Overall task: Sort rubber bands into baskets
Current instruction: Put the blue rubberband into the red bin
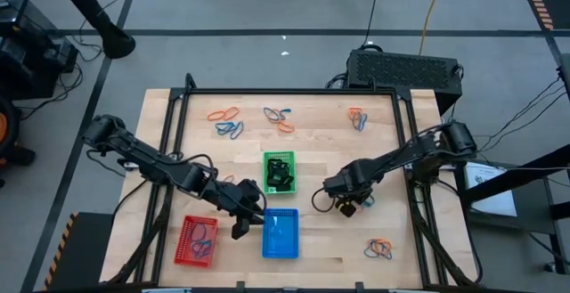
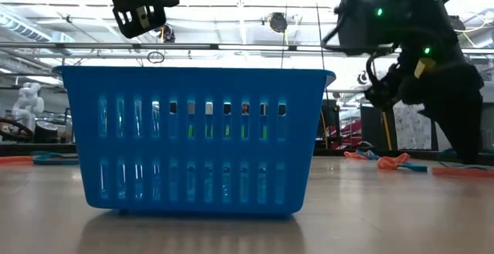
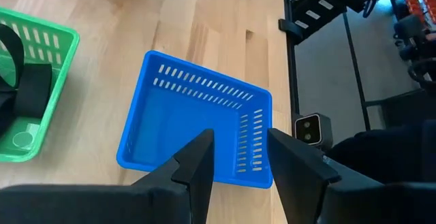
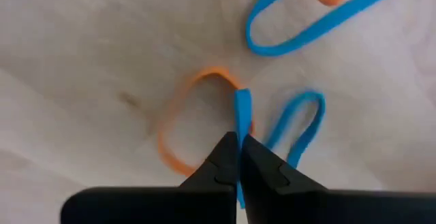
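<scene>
1. Only the right wrist view shows that the right gripper (image 4: 238, 157) has its fingers pressed together on a blue rubber band (image 4: 242, 115), beside an orange rubber band (image 4: 178, 125) on the wood.
2. The left wrist view shows the left gripper (image 3: 238, 159) spread, empty, above the blue basket (image 3: 146, 108); the green basket (image 3: 58, 54) stands near it.
3. The high view alone shows the red basket (image 1: 196, 241) on the wooden table (image 1: 329, 155).
4. The low view shows a bright room behind.

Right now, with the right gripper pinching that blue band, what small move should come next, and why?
Probably lift and carry toward the blue basket: the right gripper is shut on a blue rubber band over the wood, away from any basket. The left gripper hangs open above that basket.
</scene>
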Tool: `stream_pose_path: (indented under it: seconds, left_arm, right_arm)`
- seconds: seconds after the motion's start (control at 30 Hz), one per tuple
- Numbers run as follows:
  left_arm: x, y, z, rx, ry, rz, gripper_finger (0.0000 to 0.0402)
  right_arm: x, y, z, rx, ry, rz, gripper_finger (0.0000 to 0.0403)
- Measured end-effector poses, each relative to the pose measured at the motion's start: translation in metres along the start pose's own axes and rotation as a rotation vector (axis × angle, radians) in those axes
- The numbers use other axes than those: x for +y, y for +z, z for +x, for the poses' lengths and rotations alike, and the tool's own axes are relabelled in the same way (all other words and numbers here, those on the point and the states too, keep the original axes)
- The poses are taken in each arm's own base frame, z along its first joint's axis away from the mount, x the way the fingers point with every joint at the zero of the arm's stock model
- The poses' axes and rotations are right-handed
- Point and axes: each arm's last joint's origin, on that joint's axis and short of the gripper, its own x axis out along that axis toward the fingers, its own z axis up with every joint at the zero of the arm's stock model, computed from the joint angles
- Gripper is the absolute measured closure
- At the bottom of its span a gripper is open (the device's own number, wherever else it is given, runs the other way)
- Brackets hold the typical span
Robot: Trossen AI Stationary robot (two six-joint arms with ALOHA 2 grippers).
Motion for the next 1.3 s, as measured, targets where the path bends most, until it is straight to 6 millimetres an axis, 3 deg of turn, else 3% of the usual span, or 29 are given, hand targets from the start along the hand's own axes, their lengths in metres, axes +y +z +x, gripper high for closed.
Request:
stream_pose_path:
  seconds: [0.2, 0.37, 0.53, 0.73, 0.83, 1.03, 1.3]
  left_arm:
    - [0.000, 0.000, 0.000, 0.009, -0.007, 0.025, 0.0260]
    - [0.002, 0.004, 0.000, -0.013, -0.015, 0.022, 0.0260]
    - [0.004, 0.028, 0.005, -0.202, -0.100, 0.002, 0.0260]
    - [0.018, 0.056, 0.032, -0.393, -0.289, -0.112, 0.0260]
    - [0.031, 0.058, 0.049, -0.403, -0.297, -0.230, 0.0260]
    - [0.046, 0.059, 0.063, -0.390, -0.313, -0.426, 0.0260]
    - [0.051, 0.061, 0.064, -0.421, -0.270, -0.464, 0.0260]
  right_arm:
    - [-0.004, -0.012, -0.021, -0.056, 0.069, 0.060, 0.0402]
    - [-0.013, -0.026, -0.046, -0.199, 0.136, 0.134, 0.0402]
    - [-0.008, -0.037, -0.070, -0.386, 0.331, 0.146, 0.0402]
    - [0.014, -0.040, -0.094, -0.619, 0.608, 0.116, 0.0402]
    - [0.023, -0.042, -0.100, -0.681, 0.696, 0.090, 0.0402]
    - [0.028, -0.045, -0.105, -0.742, 0.747, 0.082, 0.0402]
    - [0.028, -0.045, -0.105, -0.742, 0.737, 0.079, 0.0403]
